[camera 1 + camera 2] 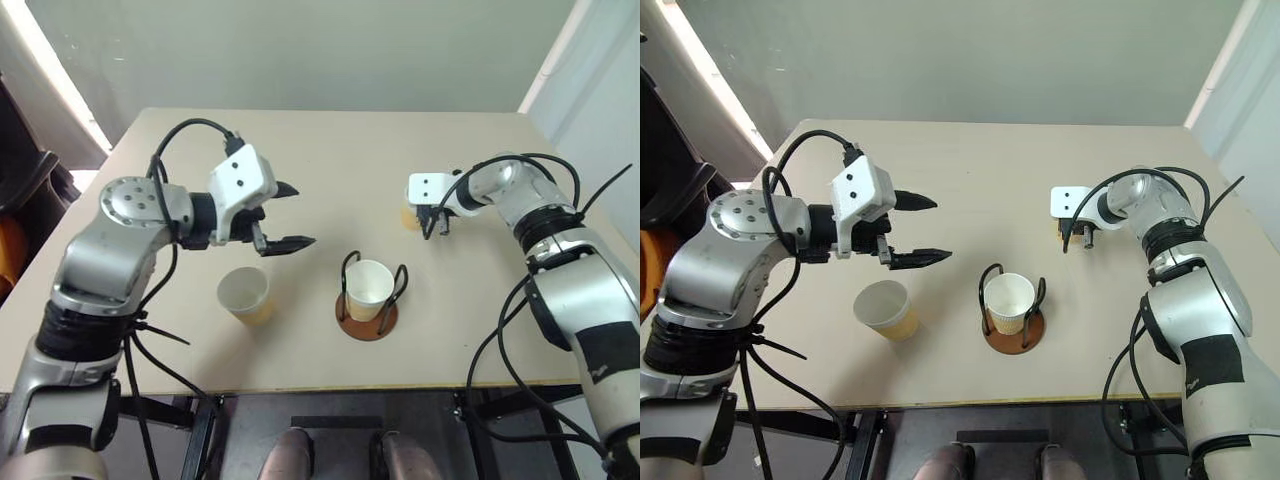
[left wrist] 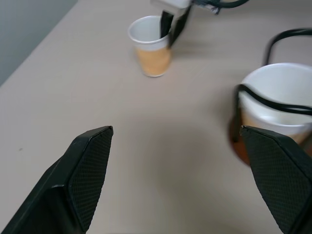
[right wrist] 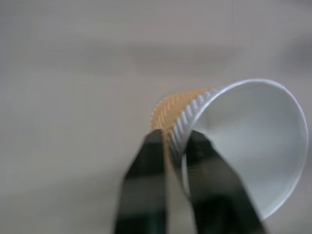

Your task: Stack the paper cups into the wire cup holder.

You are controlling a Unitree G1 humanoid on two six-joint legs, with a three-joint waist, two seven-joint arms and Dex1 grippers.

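One paper cup (image 1: 368,288) stands upright inside the wire cup holder (image 1: 367,322), between its black loops, near the table's front middle. Left of it a second paper cup (image 1: 245,295) stands on the table. My left gripper (image 1: 302,215) hovers open above and between these two, holding nothing; its fingers (image 2: 92,165) frame the bare table. At the right, my right gripper (image 1: 437,224) is shut on the wall of a third paper cup (image 3: 243,146), one finger inside the rim and one outside. That cup (image 2: 151,46) is held above the table, mostly hidden behind the gripper in the head views.
The beige table (image 1: 330,150) spreads wide behind both grippers. Its front edge (image 1: 300,385) runs just below the holder and the left cup. Black cables (image 1: 500,350) hang from both arms.
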